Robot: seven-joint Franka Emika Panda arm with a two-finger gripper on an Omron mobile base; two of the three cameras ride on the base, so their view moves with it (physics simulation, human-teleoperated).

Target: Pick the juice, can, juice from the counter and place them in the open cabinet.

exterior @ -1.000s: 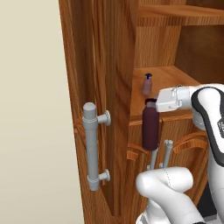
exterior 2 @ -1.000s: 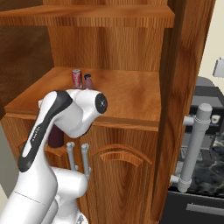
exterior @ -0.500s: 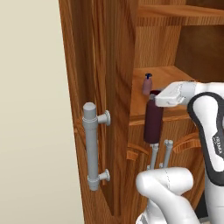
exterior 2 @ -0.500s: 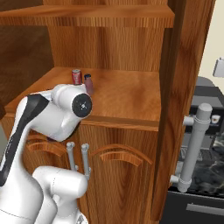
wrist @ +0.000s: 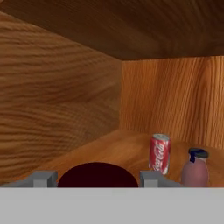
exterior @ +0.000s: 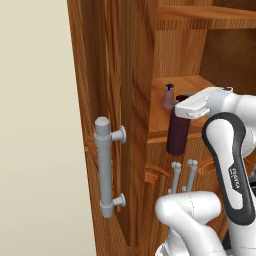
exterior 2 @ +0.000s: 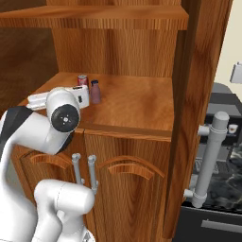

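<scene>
The end effector (wrist: 97, 179), part closed around an upright dark maroon bottle (exterior: 178, 132), faces the red can (wrist: 159, 154) on the cabinet shelf (exterior 2: 132, 101) at one o'clock.

base views flank cabinet (exterior: 135, 100), hand view inside

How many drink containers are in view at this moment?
3: the red can and the small pink bottle stand on the cabinet shelf; the dark maroon bottle is in the gripper. Others may be hidden.
</scene>
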